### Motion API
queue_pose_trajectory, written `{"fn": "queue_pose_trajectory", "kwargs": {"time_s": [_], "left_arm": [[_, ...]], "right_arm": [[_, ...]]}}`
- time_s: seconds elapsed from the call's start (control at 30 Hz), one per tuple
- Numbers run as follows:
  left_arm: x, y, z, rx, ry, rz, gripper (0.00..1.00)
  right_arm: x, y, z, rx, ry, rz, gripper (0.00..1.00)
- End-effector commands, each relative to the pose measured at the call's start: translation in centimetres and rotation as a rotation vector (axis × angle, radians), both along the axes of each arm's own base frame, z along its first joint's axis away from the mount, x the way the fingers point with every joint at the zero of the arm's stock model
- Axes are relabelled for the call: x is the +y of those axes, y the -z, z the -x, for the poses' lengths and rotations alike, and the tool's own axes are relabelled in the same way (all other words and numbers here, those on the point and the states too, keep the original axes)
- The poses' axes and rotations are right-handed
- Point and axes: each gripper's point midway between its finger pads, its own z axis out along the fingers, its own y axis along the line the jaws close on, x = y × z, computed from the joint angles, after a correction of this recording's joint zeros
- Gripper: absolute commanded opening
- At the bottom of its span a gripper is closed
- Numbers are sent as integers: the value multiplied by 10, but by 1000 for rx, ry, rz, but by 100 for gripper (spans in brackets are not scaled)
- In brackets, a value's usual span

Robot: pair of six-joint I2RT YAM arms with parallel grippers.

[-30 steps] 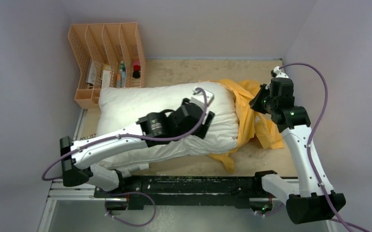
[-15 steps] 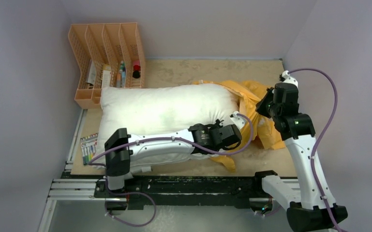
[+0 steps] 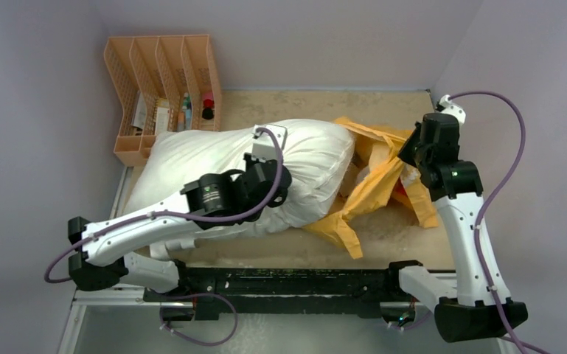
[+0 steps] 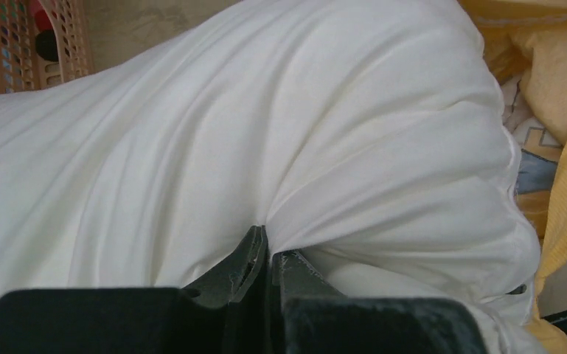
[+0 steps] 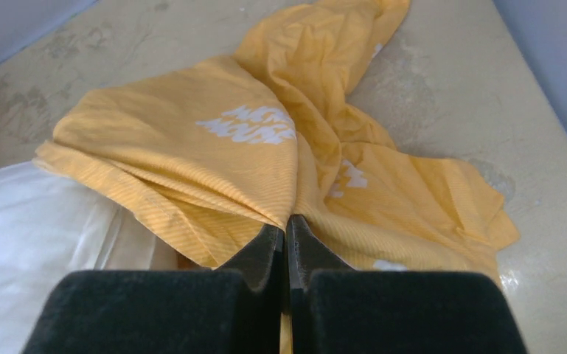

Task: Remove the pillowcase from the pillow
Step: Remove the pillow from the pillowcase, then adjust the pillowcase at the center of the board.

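I've got an orange file rack (image 3: 162,81) far left on the tabletop (image 3: 287,103), right by a corner of the plump white pillow (image 3: 184,151). My left jaws are pinched together on a fold of that pillow. My right jaws clamp the crumpled yellow pillowcase (image 5: 177,147), white lettering up, bunched against the pillow's right end.

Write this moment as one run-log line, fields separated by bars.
left pincer: shut on pillow | right pincer: shut on pillowcase | pillowcase bunched beside pillow end
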Motion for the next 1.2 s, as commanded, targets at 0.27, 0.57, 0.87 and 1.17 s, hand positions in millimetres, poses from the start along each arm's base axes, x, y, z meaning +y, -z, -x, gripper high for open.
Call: {"fn": "queue_pose_trajectory", "kwargs": {"time_s": [0.27,0.57,0.87,1.17], "left_arm": [[43,-59,-7,-105,-82,110,0],[52,-83,-5,-141,-100,223,0],[62,-92,-5,-161,-138,255,0],[68,-94,-3,-159,-152,285,0]], "right_arm": [[-19,13,-2,53,42,65,0],[51,134,12,449,-339,-92,0],[130,171,46,461,-559,-352,38],[150,212,42,538,-522,-279,92]]}}
